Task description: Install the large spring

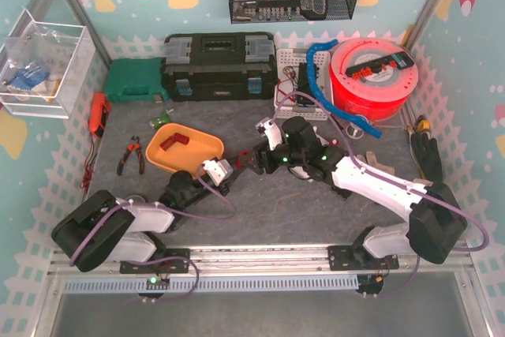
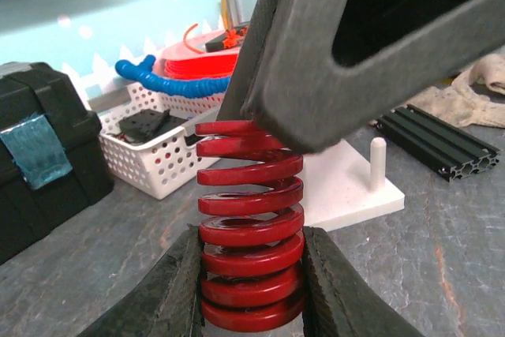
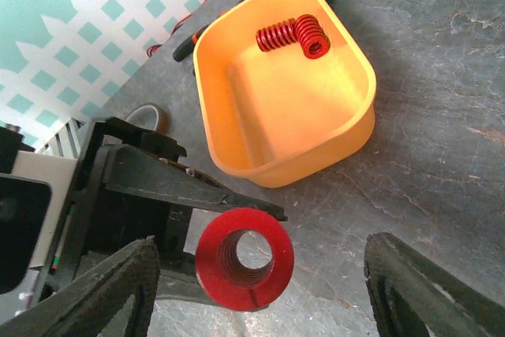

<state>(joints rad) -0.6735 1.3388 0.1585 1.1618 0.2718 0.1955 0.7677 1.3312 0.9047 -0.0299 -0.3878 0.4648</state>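
Note:
The large red spring point(image 2: 251, 222) is held by its lower coils between my left gripper's point(image 2: 251, 274) fingers point(image 2: 170, 290). In the top view, the left gripper point(image 1: 235, 168) holds it mid-table, pointing at my right gripper point(image 1: 260, 160). In the right wrist view the spring's open end point(image 3: 245, 258) faces the camera. The right gripper point(image 3: 260, 290) is open, one finger on each side of it. Neither right finger point(image 2: 355, 37) touches the spring's upper coils. A white base plate point(image 2: 347, 187) with an upright peg point(image 2: 378, 163) lies behind the spring.
An orange tray point(image 1: 189, 147) holding two smaller red springs point(image 3: 293, 37) sits just left of the grippers. Pliers point(image 1: 130, 155) lie at the left. A black toolbox point(image 1: 219, 67), white basket point(image 2: 150, 155) and red spool point(image 1: 372, 76) stand behind. A black extrusion point(image 2: 438, 144) lies by the plate.

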